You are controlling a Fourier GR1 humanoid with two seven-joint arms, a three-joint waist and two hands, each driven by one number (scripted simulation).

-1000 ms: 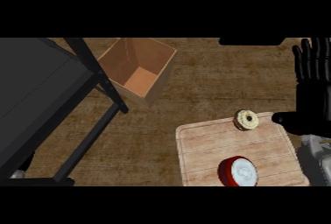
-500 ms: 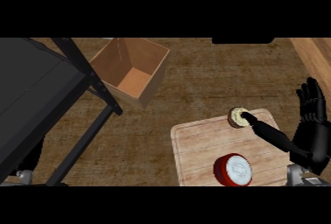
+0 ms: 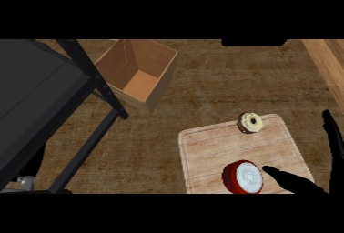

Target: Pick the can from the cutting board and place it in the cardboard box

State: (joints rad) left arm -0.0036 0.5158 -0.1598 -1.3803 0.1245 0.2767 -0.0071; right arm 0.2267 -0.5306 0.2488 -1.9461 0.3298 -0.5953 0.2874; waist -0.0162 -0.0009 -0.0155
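The right hand (image 3: 295, 183) is open, its thumb tip just beside the can (image 3: 243, 176) and its fingers straight up at the far right, nothing grasped yet. The can, a short red cylinder with a pale smooth lid, stands on the light planked cutting board (image 3: 215, 145). A sideways nudge from the thumb could probably tip or roll it. Beyond the hand lies a small ring-shaped doughnut (image 3: 250, 122); far to its upper left, across the rough brown counter, sits the open cardboard box (image 3: 161, 77). The left hand is partly in view at the lower left edge.

Right hand (image 3: 306, 184) at lower right with its thumb tip just beside the red can (image 3: 243, 177), can lying on the cutting board (image 3: 215, 145), doughnut (image 3: 250, 122) beyond the hand, open cardboard box (image 3: 138, 73) well away up-left
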